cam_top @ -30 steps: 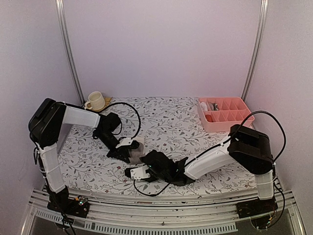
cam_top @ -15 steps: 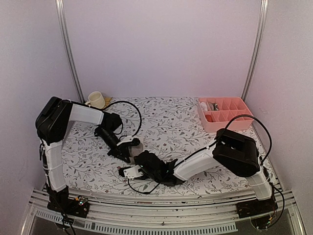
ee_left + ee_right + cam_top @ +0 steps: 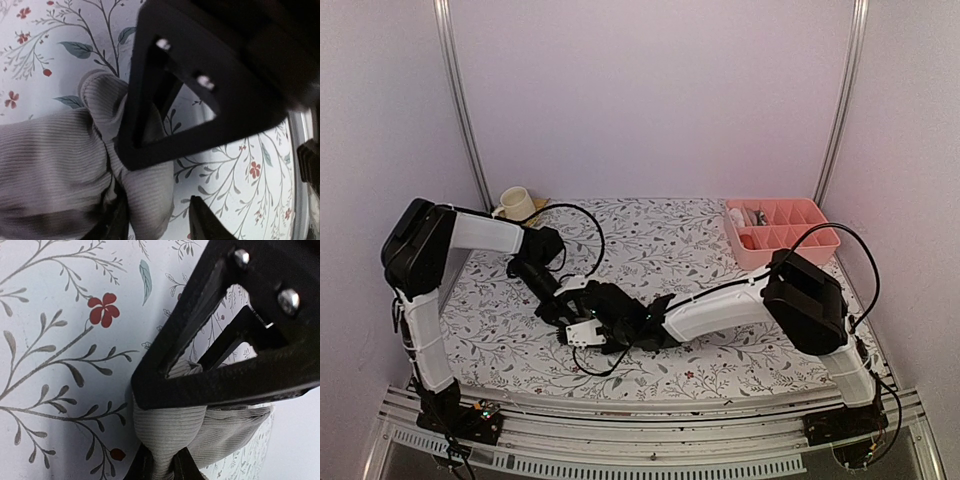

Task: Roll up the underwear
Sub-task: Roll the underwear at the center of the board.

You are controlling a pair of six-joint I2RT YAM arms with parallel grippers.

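The left jaws are opening and the right jaws pinch the taupe underwear [image 3: 172,432] bunched between them, the pink tray [image 3: 782,259] well beyond the right jaws holding pale items [image 3: 750,214].

Plain pale lilac walls [image 3: 650,100] behind and at both sides, evenly lit. Two metal poles [image 3: 461,100] rising from the far corners of a white tabletop [image 3: 660,235] printed with leafy sprigs and red flowers. Along the bottom edge, an aluminium rail [image 3: 700,440].
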